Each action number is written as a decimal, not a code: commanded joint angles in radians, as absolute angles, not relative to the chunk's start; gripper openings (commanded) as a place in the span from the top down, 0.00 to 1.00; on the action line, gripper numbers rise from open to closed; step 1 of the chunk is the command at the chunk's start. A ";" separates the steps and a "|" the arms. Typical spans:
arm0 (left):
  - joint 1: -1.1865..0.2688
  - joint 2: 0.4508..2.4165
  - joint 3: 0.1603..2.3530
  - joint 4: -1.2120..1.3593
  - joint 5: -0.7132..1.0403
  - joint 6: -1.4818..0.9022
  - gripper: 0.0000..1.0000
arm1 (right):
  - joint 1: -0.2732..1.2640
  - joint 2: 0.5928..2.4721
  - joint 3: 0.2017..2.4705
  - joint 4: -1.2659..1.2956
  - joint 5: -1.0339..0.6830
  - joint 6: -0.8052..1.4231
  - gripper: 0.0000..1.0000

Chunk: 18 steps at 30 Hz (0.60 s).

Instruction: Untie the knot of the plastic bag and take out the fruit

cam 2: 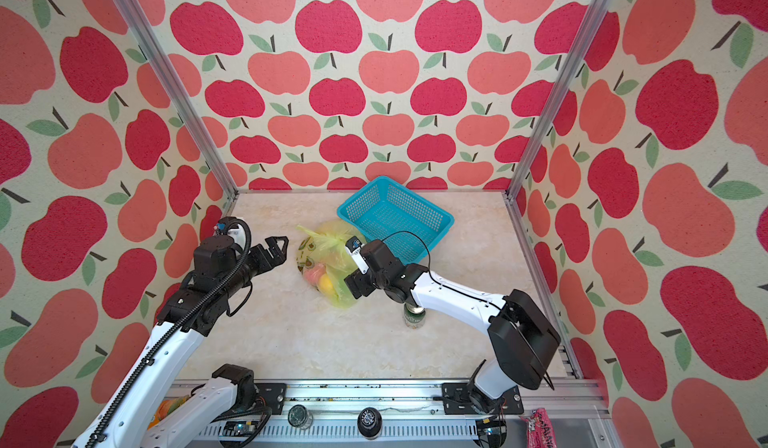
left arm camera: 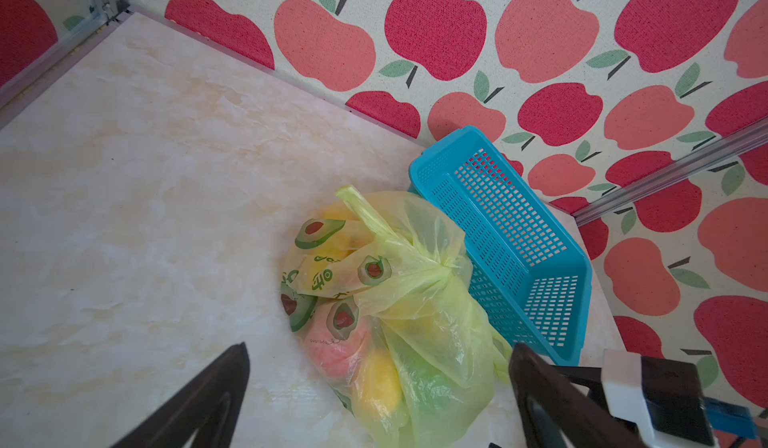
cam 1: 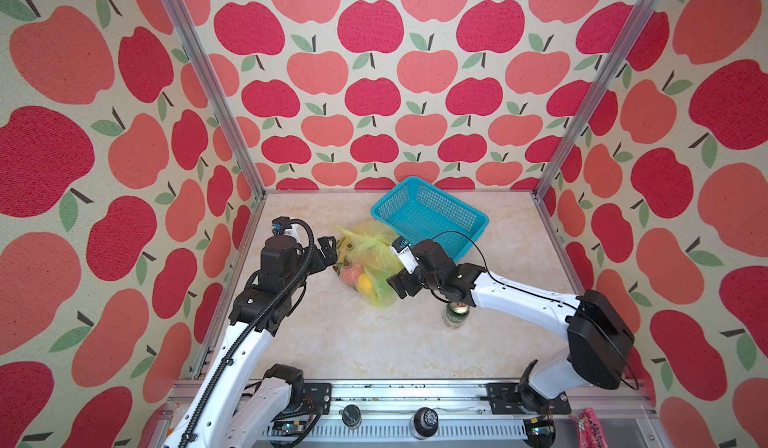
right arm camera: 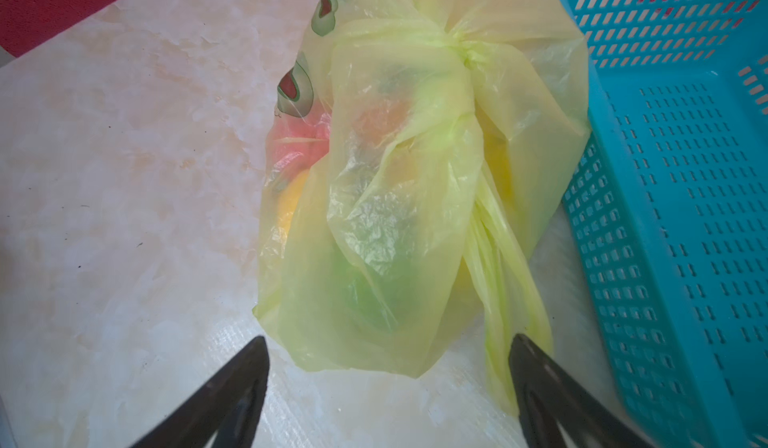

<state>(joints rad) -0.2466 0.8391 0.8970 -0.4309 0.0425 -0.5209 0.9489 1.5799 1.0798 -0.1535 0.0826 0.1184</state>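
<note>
Plastic bag (cam 1: 371, 254) of thin, see-through pale yellow film, printed with green avocado cartoons, lies slumped on the pale marbled surface (cam 1: 353, 342), its far side against the teal mesh basket (cam 1: 388, 205). The knot (left arm camera: 446, 268) is tied: a tight, crinkled twist from which the film fans out in creased folds, one handle end sticking up stiffly and another trailing as a long pleated strand (right arm camera: 505, 284) along the basket side. The fruit (left arm camera: 337, 344) shows through the film as soft blurs of colour: a pink-red piece, a yellow one (left arm camera: 380, 379) beside it, a green patch (right arm camera: 357, 284) lower down and an orange glow (right arm camera: 380, 119) nearer the knot.

The left gripper (cam 1: 330, 254) hovers just beside the bag's printed side, jaws spread wide and holding nothing. The right gripper (cam 1: 394, 287) sits at the bag's near end, also spread wide and empty; whether one finger (right arm camera: 540, 383) touches the trailing strand cannot be told. A green can (cam 1: 456, 315) stands under the right arm.
</note>
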 commanded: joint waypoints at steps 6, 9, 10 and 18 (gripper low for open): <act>-0.227 0.930 1.037 -0.385 0.095 -0.424 0.01 | 0.957 1.807 1.361 -0.331 0.142 0.192 0.17; -0.186 0.967 1.062 -0.360 0.148 -0.384 0.01 | 0.956 1.834 1.359 -0.324 0.150 0.173 0.21; -0.170 0.981 1.080 -0.372 0.158 -0.377 0.01 | 0.957 1.837 1.356 -0.319 0.152 0.168 0.24; -0.096 1.122 1.145 -0.346 0.289 -0.396 0.01 | 0.959 1.819 1.317 -0.308 0.105 0.103 0.91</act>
